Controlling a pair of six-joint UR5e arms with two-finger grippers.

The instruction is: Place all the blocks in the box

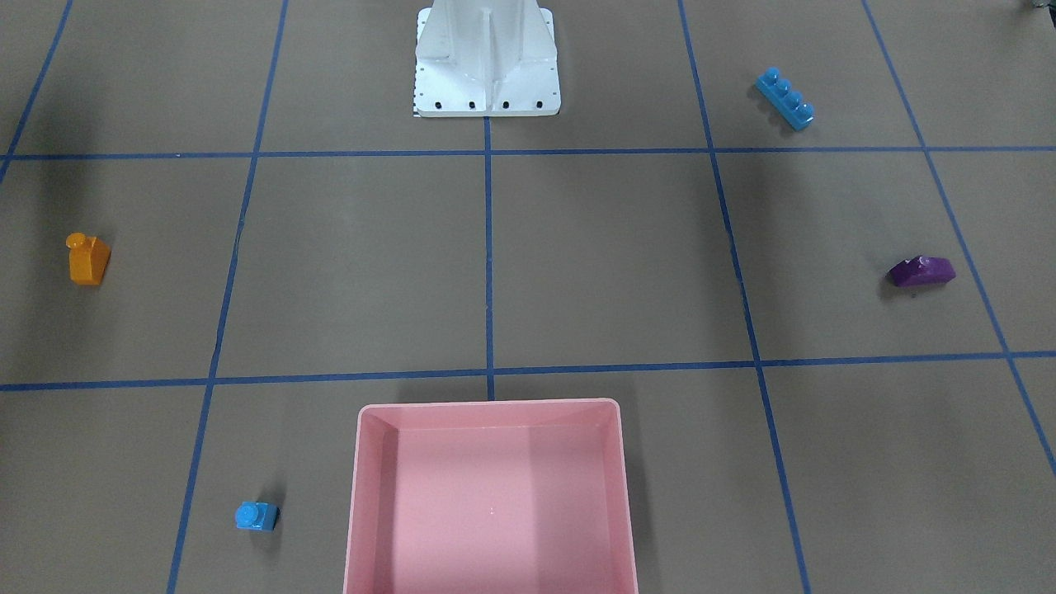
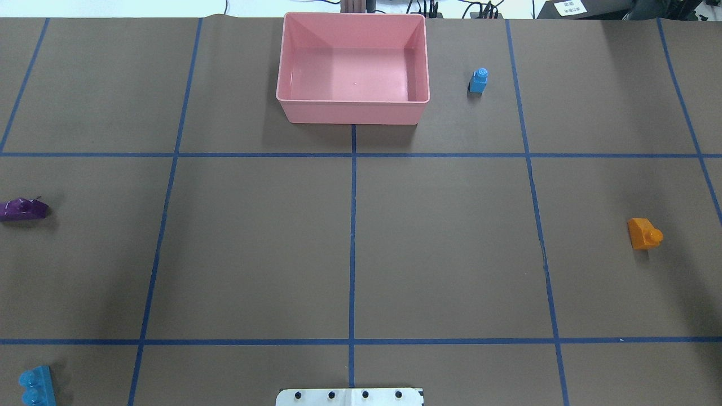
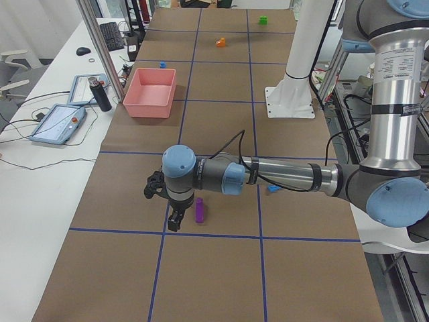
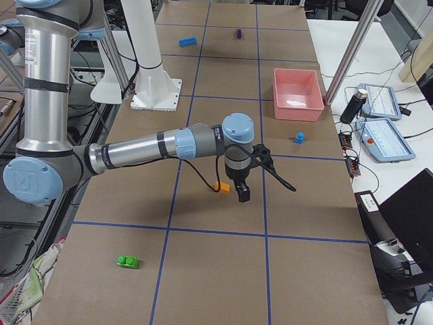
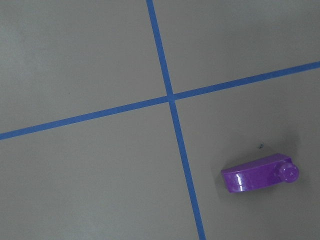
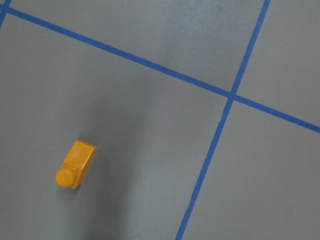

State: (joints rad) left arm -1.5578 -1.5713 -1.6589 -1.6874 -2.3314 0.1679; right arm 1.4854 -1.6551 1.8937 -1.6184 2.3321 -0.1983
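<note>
The pink box (image 2: pixel 350 111) stands at the table's far middle, with no block in it; it also shows in the front view (image 1: pixel 487 403). The purple block (image 5: pixel 260 173) lies beside my left gripper (image 3: pixel 173 220). The orange block (image 6: pixel 75 164) lies just beside my right gripper (image 4: pixel 242 191). Both grippers hang high over the table and show only in the side views, so I cannot tell whether they are open or shut. The tiny blue block (image 2: pixel 479 80) stands right of the box. The long blue block (image 1: pixel 784 99) and the green block (image 4: pixel 126 261) lie apart.
The white base plate (image 1: pixel 487 66) of the robot's column stands at the near middle of the table. A side table by the box holds tablets (image 3: pixel 57 123) and a dark bottle (image 3: pixel 100 94). Blue tape lines grid the brown table.
</note>
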